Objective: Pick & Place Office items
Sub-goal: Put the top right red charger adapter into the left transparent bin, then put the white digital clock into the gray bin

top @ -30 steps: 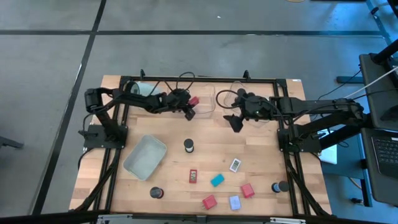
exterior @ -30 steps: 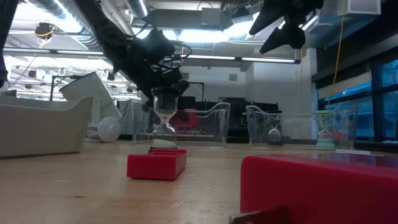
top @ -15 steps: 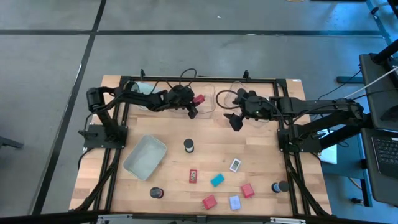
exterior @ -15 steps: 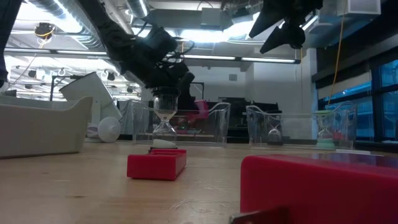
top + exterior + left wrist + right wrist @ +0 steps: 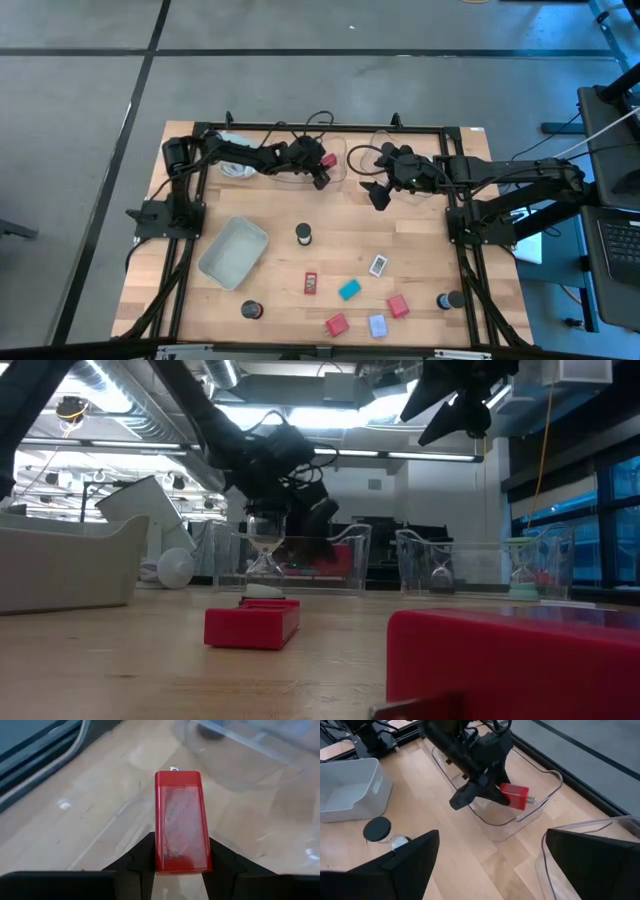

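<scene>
The left pincer grips a red block over the clear tray at the worktop's far edge, not yet released. The right pincer hangs wide open nearby. Judging by the scatter, about ten office items remain unsorted on the near worktop.

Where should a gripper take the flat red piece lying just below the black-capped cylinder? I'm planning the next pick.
Judging from the pictures, the flat red piece is best taken from straight above, fingers closing across its two long edges. It lies flat on the table, a narrow low rectangle with free wood on all sides; the black-capped cylinder stands well apart, so a top-down approach looks unobstructed.
</scene>
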Controlling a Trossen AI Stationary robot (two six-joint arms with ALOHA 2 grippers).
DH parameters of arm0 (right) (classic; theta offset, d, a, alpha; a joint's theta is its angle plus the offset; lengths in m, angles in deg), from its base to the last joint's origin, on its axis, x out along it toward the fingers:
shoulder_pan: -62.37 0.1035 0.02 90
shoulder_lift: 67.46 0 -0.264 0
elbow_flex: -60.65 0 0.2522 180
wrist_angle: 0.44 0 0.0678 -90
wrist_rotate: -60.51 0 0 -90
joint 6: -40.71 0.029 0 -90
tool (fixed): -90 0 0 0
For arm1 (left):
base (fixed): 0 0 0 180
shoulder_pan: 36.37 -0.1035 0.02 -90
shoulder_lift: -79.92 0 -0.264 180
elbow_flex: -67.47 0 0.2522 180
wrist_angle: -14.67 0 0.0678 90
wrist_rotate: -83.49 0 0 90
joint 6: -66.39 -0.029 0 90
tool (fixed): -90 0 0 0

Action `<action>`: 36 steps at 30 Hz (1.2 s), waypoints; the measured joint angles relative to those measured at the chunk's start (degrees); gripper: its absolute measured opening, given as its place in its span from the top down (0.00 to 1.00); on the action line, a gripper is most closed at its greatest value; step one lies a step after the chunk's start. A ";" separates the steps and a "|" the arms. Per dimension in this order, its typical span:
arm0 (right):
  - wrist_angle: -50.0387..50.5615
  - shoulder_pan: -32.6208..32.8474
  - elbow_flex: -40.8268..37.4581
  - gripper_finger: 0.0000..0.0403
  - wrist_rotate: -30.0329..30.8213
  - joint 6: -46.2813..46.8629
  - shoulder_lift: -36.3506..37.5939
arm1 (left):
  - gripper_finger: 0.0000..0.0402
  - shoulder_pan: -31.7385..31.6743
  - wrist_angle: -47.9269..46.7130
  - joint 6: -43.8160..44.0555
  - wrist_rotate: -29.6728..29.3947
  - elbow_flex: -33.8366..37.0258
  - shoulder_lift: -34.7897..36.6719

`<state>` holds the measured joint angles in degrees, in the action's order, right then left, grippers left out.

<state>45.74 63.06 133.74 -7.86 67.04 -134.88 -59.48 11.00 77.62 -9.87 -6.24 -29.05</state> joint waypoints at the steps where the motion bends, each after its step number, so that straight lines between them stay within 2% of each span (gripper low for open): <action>1: 0.00 0.00 0.00 0.08 0.00 -0.11 0.00 | 0.70 0.02 -0.16 0.00 0.01 -0.01 0.17; 12: 0.17 0.00 0.00 0.08 -0.02 -1.31 0.00 | 0.53 0.20 -2.69 -0.26 -0.34 0.01 0.69; 18: 0.25 0.00 0.00 0.08 -0.38 -0.87 0.00 | 0.49 0.13 -4.36 -1.45 -1.84 0.05 5.73; 21: 1.47 0.00 0.00 0.08 -5.67 0.45 0.00 | 0.50 0.16 -7.57 -2.10 -3.54 0.05 11.03; 24: 4.83 0.57 0.02 0.08 -15.45 0.28 0.00 | 0.51 1.13 -11.31 -2.08 -3.52 0.03 16.01; 26: 8.28 1.97 0.02 0.08 -21.03 -1.70 0.00 | 0.51 2.68 -13.59 -2.64 -2.50 0.03 18.67; 28: 11.88 4.35 0.02 0.08 -23.40 -4.69 0.00 | 0.50 4.72 -15.77 -3.75 -1.65 0.03 20.64; 36: 14.61 15.59 0.02 0.08 -18.48 -12.54 -0.61 | 0.51 15.23 -17.23 -6.45 -1.52 0.05 25.67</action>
<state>60.35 78.64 133.76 -26.34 54.49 -135.49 -44.26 -6.23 71.17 -11.38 -6.19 -3.38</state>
